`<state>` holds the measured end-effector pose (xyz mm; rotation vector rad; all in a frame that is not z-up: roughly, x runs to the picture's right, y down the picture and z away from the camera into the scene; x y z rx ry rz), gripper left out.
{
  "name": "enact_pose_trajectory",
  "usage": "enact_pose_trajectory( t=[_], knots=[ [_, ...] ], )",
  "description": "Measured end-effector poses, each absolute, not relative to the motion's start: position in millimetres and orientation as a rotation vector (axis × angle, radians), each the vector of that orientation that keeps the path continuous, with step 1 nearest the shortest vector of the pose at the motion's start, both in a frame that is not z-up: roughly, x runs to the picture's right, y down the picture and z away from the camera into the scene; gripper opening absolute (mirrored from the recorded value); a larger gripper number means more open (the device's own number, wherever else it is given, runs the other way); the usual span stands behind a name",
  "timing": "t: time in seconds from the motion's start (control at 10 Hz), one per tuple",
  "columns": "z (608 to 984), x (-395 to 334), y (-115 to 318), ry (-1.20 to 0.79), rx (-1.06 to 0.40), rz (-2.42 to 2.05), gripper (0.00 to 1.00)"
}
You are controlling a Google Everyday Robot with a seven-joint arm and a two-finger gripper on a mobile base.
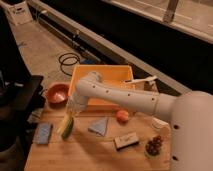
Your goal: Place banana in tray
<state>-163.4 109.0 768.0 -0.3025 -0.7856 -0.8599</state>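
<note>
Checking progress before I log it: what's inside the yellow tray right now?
Bare yellow floor shows in the tray; the arm covers its front strip. The gripper is outside, by its front-left corner, above the banana.

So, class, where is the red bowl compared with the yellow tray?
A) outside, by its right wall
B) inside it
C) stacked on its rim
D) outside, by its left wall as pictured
D: the red bowl stands outside the tray, beside its left wall; the hand, shut, is by the tray's front left corner, at the banana's upper end.
</note>
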Motion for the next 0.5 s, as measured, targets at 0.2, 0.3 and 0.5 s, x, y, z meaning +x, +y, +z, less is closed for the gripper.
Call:
enact_pose_trajectory(
  t=[0.2, 0.3, 0.5],
  knots=[
    [755, -134, 73, -0.741, -0.268, -0.827, 0.0],
    [747, -122, 50, -0.714, -0.25, -0.815, 0.0],
    [736, -98, 5, -0.665, -0.217, -0.79, 0.0]
  ],
)
